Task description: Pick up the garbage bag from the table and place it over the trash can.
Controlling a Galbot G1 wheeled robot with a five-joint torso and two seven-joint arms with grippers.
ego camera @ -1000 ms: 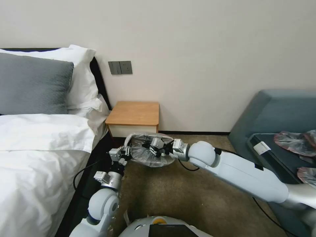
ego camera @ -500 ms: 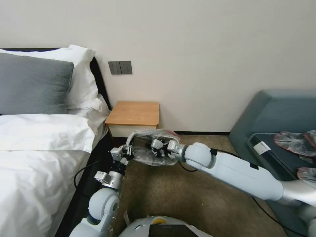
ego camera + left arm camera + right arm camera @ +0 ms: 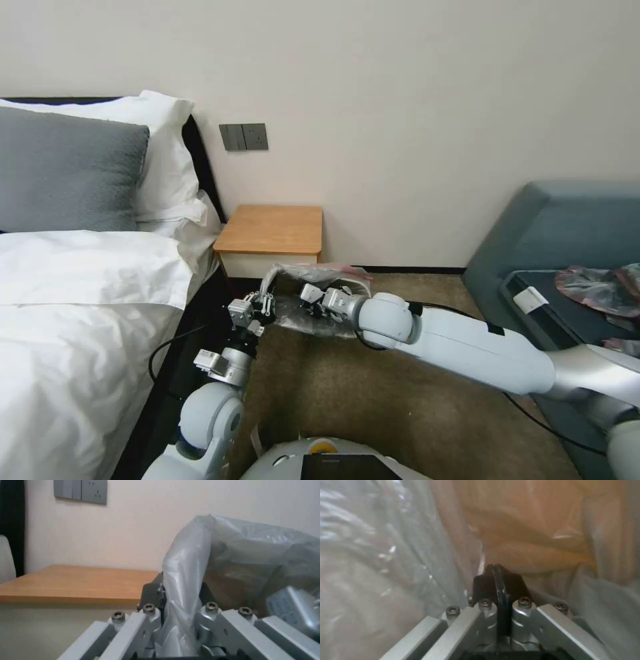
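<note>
The garbage bag (image 3: 320, 272), grey translucent film with a pink-red rim, hangs bunched low in front of the table (image 3: 273, 230), a wooden nightstand by the wall. My left gripper (image 3: 265, 305) is shut on the bag's left edge; in the left wrist view the film (image 3: 240, 550) runs up from between its fingers (image 3: 151, 616), with the table top (image 3: 76, 582) behind. My right gripper (image 3: 308, 293) reaches into the bag from the right. In the right wrist view its black pads (image 3: 486, 580) are pressed together, with film (image 3: 386, 542) all round. The trash can is hidden behind the bag and arms.
A bed (image 3: 80, 300) with white linen stands close on the left. A blue-grey sofa (image 3: 560, 227) is on the right, with more crumpled bags (image 3: 593, 287) on a dark surface beside it. Open carpet (image 3: 373, 400) lies between them. Wall sockets (image 3: 243, 137) sit above the table.
My right arm has moved left and toward the nightstand, deeper into the bag. The bag's mouth has widened and now reaches further right. My left gripper rose slightly, still holding the edge.
</note>
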